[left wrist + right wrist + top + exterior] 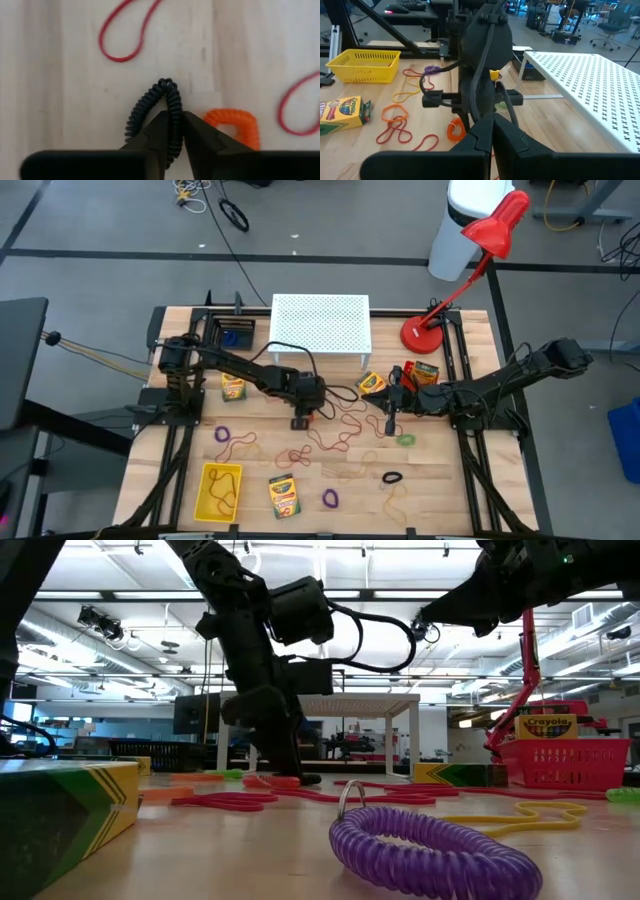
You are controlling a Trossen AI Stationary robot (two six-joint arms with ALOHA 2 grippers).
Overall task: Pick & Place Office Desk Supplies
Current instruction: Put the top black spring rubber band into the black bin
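Fingers of the left gripper [172, 131] pinch the black coil loop [159, 109] near desk centre, beside an orange loop [234, 123]. Light and springy, it should hold best across one strand. Right gripper [390, 423] hovers alongside, fingers closed, empty.
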